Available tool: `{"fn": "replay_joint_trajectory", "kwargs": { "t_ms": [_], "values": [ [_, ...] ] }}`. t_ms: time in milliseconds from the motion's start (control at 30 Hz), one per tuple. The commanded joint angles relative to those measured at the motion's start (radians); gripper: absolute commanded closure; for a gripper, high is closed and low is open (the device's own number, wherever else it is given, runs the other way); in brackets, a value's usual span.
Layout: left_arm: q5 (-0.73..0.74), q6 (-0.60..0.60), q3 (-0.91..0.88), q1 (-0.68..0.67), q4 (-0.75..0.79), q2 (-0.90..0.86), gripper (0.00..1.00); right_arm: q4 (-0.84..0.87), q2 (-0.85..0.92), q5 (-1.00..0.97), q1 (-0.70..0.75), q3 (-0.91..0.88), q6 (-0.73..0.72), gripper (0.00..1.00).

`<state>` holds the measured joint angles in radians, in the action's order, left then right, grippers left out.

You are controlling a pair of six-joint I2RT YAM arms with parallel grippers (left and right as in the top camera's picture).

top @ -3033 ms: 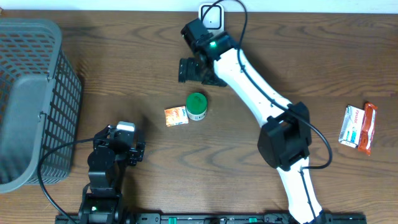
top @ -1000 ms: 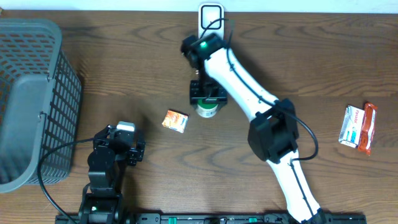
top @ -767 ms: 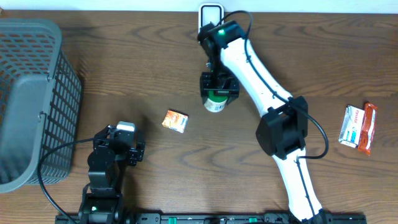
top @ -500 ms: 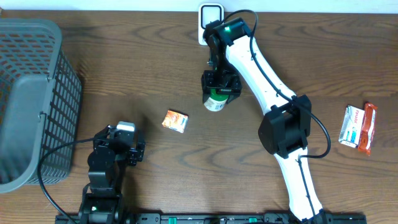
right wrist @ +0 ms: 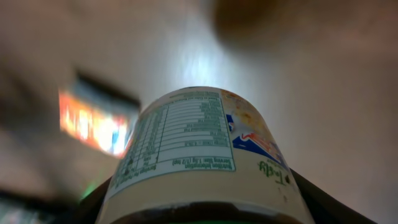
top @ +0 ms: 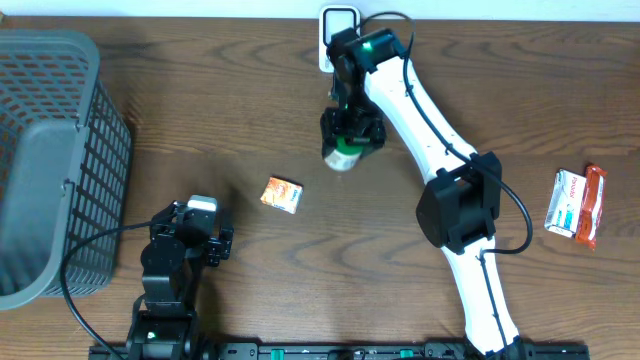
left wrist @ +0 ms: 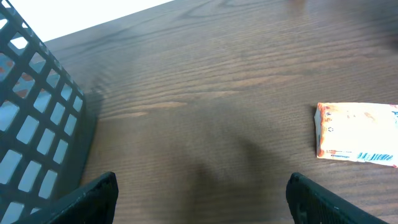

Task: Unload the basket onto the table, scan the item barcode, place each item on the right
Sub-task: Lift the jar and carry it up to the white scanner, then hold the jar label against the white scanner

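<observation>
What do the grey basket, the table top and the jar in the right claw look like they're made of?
Basket: likely moulded plastic, matte grey, going by the uniform lattice walls.
Table: wood or a wood-look laminate, dark brown with visible grain.
Jar: probably plastic, cream with a printed label and a soft sheen, though that is hard to confirm.

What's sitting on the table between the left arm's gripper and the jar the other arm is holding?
Only a small orange box lies between the left gripper and the jar, seen overhead.
</observation>
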<state>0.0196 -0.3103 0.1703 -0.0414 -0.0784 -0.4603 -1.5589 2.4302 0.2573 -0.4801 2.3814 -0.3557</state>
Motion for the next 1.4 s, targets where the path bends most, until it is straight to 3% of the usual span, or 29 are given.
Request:
{"fn": "replay_joint_trajectory", "kwargs": {
  "t_ms": [0, 167, 467, 733, 1033, 1367],
  "values": [
    [-0.009, 0.009, 0.002, -0.003, 0.003, 0.005, 0.13, 0.082, -0.044, -0.077, 0.01, 0.026, 0.013, 0.45],
    [-0.009, 0.01, 0.002, -0.003, 0.003, 0.005, 0.13, 0.323, -0.044, -0.106, 0.022, 0.026, 0.014, 0.5],
    [-0.009, 0.009, 0.001, -0.003, 0.003, 0.005, 0.13, 0.669, -0.041, -0.407, 0.037, 0.02, 0.044, 0.53],
    [-0.009, 0.01, 0.001, -0.003, 0.003, 0.005, 0.13, 1.01, -0.039, -0.532, 0.039, -0.11, 0.088, 0.52],
    [-0.009, 0.01, 0.001, -0.003, 0.003, 0.005, 0.13, 1.444, -0.039, -0.545, 0.041, -0.314, 0.128, 0.5],
    [-0.009, 0.009, 0.002, -0.003, 0.003, 0.005, 0.13, 1.691, -0.026, -0.545, 0.033, -0.391, 0.19, 0.51]
  ]
}}
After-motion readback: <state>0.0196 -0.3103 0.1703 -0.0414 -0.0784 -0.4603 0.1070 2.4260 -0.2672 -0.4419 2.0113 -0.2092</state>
